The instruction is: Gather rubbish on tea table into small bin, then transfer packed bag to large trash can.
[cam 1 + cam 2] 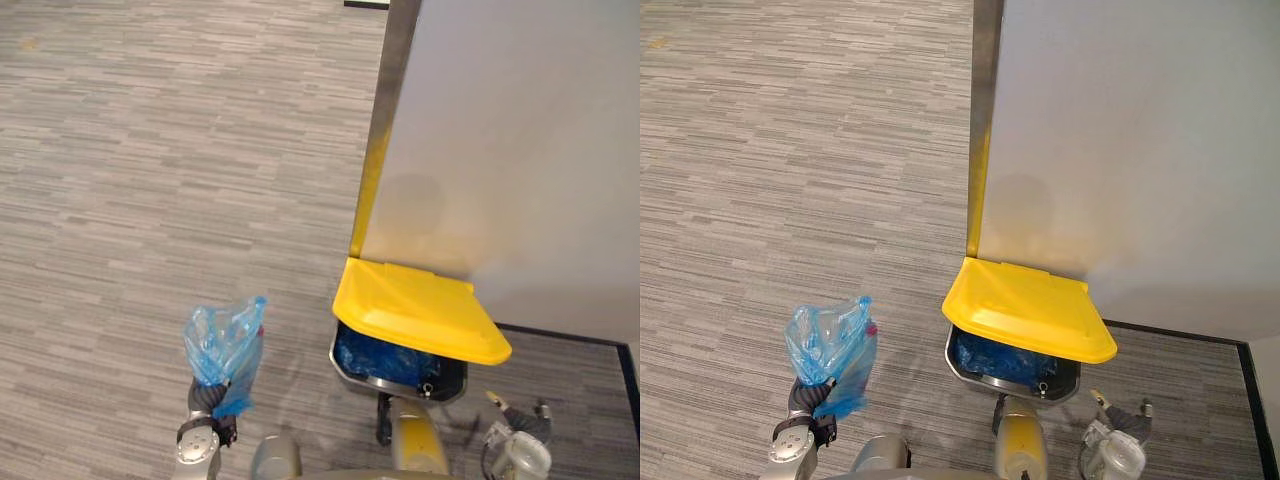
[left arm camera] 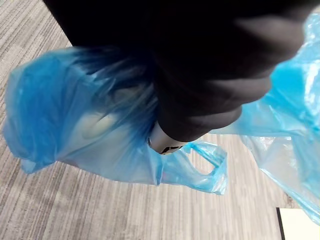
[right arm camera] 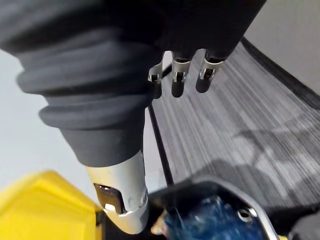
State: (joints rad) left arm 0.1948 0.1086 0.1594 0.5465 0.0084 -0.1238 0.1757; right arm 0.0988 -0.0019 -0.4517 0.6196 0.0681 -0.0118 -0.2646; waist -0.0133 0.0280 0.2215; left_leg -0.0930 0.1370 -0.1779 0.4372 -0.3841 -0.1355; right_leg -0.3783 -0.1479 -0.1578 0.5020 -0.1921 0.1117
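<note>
My left hand [image 1: 204, 398] sits at the near left, raised off the floor, dark cover toward me. It is closed around the gathered neck of the blue bag [image 1: 224, 341]. In the left wrist view the plastic bunches in under the cover, with the thumb tip [image 2: 165, 144] against it. The bag stands up past the hand, puffed out, with a loose handle loop [image 2: 207, 167] trailing.

My right hand [image 3: 178, 75] hangs at the near right, fingers straight and relaxed, holding nothing. It is just beside the near right corner of the large trash can [image 1: 352, 365].

The bag is in the air over the grey striped carpet [image 1: 150, 160], left of the can and apart from it. I see bare carpet between the two.

The can's yellow lid [image 1: 415, 310] is tilted up and overhangs the far part of the opening. The near part is uncovered and shows a blue liner [image 1: 385, 360] inside the metal rim. The can stands against a pale grey wall panel [image 1: 510, 150], by the panel's metal edge strip [image 1: 396, 60].
</note>
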